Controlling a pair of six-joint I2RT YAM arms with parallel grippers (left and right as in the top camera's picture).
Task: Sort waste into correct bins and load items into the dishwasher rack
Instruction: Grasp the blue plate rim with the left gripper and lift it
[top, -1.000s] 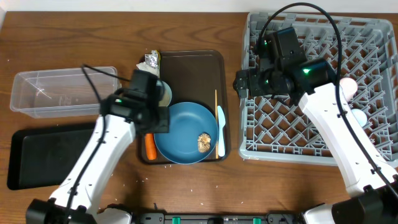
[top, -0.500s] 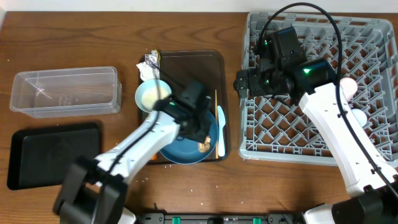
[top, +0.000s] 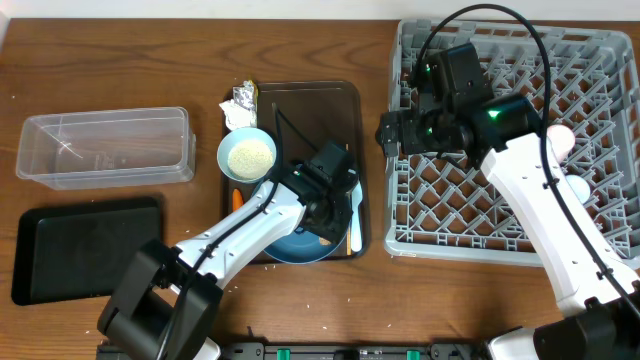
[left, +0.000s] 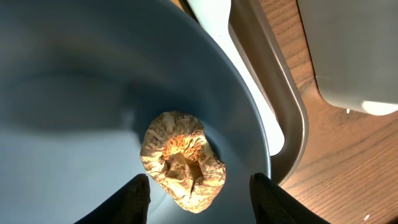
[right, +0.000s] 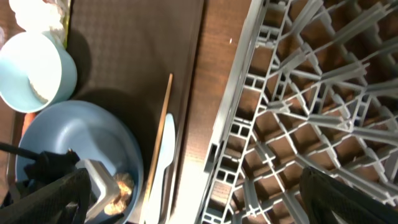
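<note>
Fingertips (left: 138, 198) of the left hand (left: 199, 186) stand apart on either side of the brown food lump (left: 182, 160), the jaws partly open and not closed on it; a gap shows on the lump's right side. The lump lies near the right edge of the large round blue plate (left: 74, 93), which sits at the near end of the dark brown serving tray (top: 320, 110). Just beside the plate on the right lie the pale spoon (top: 354, 215) and the thin wooden chopstick (top: 347, 165). On the plate's left are the light blue cup (top: 247, 155) holding white rice, the orange carrot (top: 236, 198), the crumpled white napkin (top: 238, 115) and the foil wrapper (top: 243, 96). Further left on the table stand the clear plastic tub (top: 105, 148) and the black tray (top: 85, 248). The right hand (right: 202, 196) hangs wide open and empty over the left edge of the grey dishwasher rack (top: 520, 200).
</note>
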